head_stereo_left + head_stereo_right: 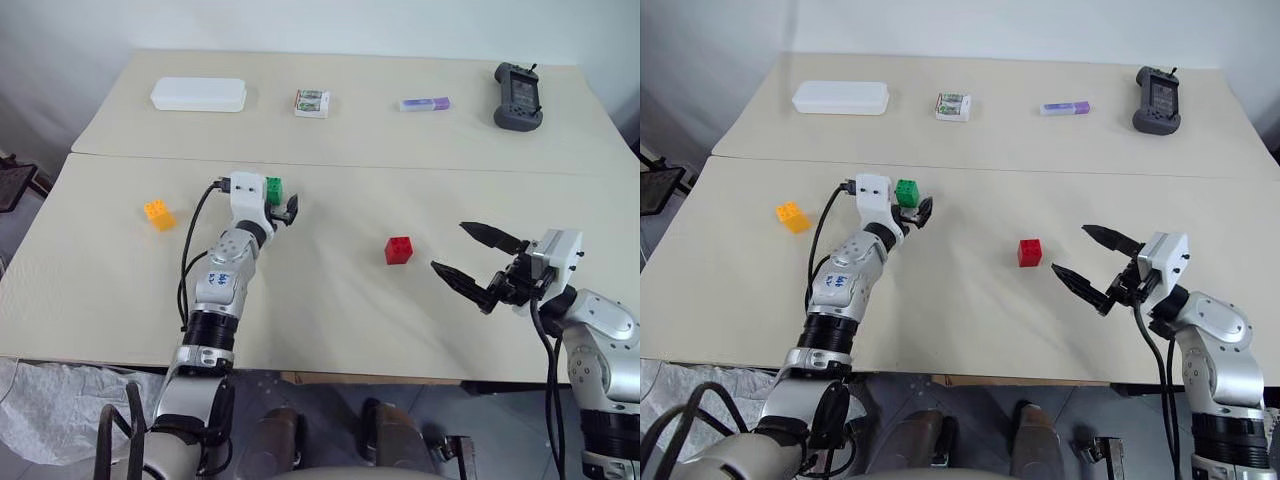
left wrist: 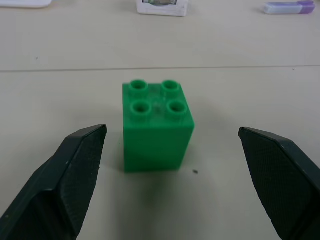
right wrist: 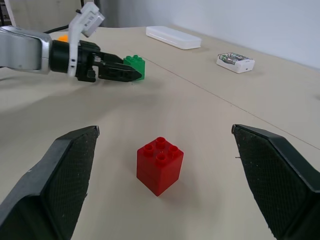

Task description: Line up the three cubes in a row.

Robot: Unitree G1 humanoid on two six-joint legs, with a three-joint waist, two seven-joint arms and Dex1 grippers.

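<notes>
Green cube (image 2: 157, 125): standing on the table (image 1: 330, 320), studs up, near the seam; landmark for this entry. Left gripper (image 2: 170, 180): fingers spread wide, one on either side of the green cube, touching neither face. Red cube (image 1: 399, 250): right of the green cube, nearer the robot. Right gripper (image 1: 476, 258): fingers apart, empty, beyond the red cube. Yellow cube (image 1: 159, 214): left of the green cube, well apart.

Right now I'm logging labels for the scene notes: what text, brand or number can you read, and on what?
None can be read.
Small white-and-green box: print too small.
Purple tube: label too blurred.
Sticker on the left forearm: marks illegible.
Handheld controller: screen unreadable.
</notes>
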